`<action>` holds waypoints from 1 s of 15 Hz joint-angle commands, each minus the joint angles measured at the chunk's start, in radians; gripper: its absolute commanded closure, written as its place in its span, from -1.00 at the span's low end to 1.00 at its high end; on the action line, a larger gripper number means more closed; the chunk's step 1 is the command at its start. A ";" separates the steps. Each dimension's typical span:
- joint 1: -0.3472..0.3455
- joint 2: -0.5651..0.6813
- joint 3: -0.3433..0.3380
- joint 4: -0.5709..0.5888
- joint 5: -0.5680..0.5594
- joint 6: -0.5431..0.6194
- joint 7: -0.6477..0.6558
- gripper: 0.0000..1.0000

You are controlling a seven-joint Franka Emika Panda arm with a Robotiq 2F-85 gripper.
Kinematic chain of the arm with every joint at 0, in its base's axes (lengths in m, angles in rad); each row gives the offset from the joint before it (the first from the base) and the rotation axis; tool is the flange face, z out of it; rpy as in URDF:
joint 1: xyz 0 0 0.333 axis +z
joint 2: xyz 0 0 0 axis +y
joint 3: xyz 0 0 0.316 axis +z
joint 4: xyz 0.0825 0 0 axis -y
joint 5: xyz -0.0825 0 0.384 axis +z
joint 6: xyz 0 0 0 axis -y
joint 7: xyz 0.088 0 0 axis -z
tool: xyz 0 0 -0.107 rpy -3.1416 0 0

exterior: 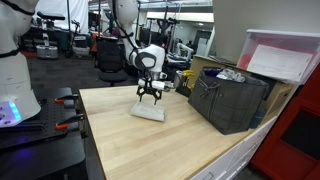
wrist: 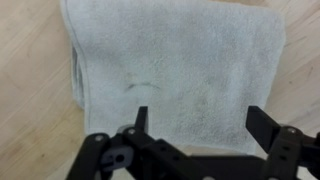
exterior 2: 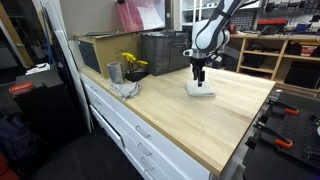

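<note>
Folded towel (wrist: 175, 65) lies flat near the middle of the bench (exterior: 150, 145), and we note the pincer (wrist: 200, 115) hanging just above it, spread wide, but we judge it too narrow to straddle the cloth.

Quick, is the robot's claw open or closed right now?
Claw: open, holding nothing, right over the folded grey towel.

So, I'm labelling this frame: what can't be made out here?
Towel: near edge hidden by the gripper, wrist view.
Fingertip contact with towel: too small in both exterior views.
Crate contents: too small and blurred in an exterior view.
Yellow thing: too small to identify.
</note>
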State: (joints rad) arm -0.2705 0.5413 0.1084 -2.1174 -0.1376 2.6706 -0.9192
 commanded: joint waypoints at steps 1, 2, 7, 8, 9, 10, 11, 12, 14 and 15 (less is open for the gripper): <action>0.095 -0.121 -0.061 -0.115 -0.061 0.028 0.080 -1.00; 0.128 -0.139 -0.083 -0.133 -0.094 0.030 0.114 -1.00; 0.271 -0.105 -0.205 -0.159 -0.314 0.095 0.373 -1.00; 0.281 -0.085 -0.216 -0.154 -0.339 0.105 0.418 -1.00; 0.292 -0.071 -0.230 -0.151 -0.369 0.112 0.465 -1.00; 0.296 -0.049 -0.239 -0.142 -0.384 0.110 0.503 -1.00; 0.288 -0.040 -0.232 -0.142 -0.374 0.104 0.521 -1.00; 0.282 -0.028 -0.228 -0.141 -0.366 0.104 0.540 -1.00; 0.292 0.001 -0.236 -0.130 -0.360 0.096 0.595 -1.00; 0.290 0.014 -0.234 -0.126 -0.351 0.094 0.613 -1.00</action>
State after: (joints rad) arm 0.0099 0.5221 -0.1097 -2.2595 -0.4909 2.7515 -0.3778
